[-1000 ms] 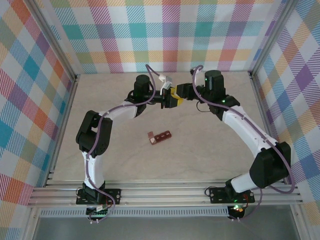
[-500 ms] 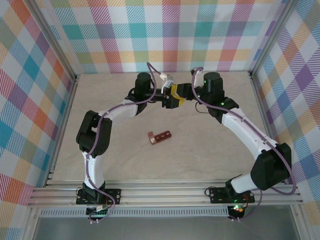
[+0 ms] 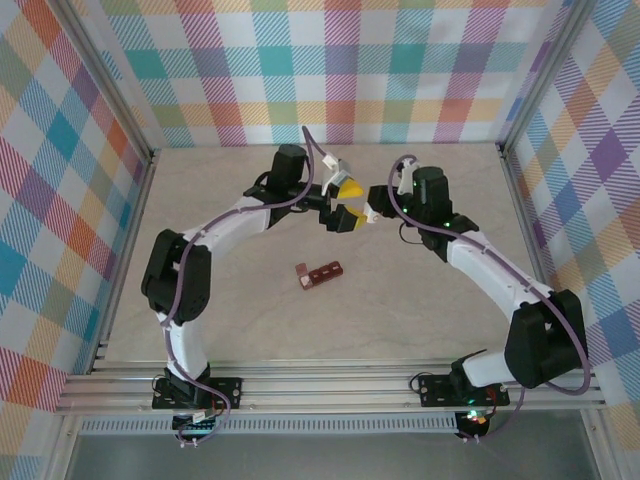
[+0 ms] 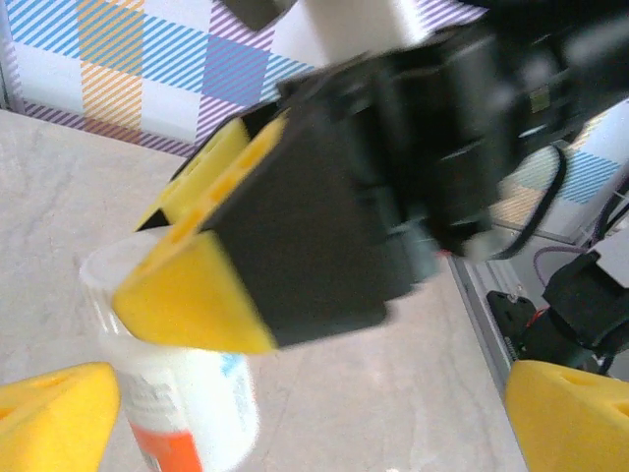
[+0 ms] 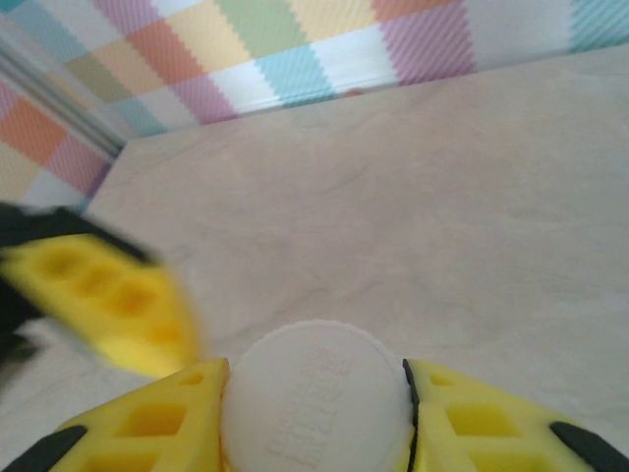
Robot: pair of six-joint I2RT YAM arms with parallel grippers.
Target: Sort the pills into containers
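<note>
The left end effector [image 3: 351,202] hovers over the far middle of the surface [image 3: 420,310], its yellow fingers spread wide with nothing between them. Facing it from 3 o'clock, the right end effector [image 5: 314,423] pinches a white bottle [image 4: 211,398] at its cap end. The containers [image 3: 320,273], a red-brown strip, lie on the surface at 6 o'clock from both, well apart.

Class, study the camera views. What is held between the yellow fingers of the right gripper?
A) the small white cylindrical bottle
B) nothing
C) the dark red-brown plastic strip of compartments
A: in the right wrist view the small white cylindrical bottle sits pinched in the right gripper, while the dark red-brown plastic strip lies apart on the table.
</note>
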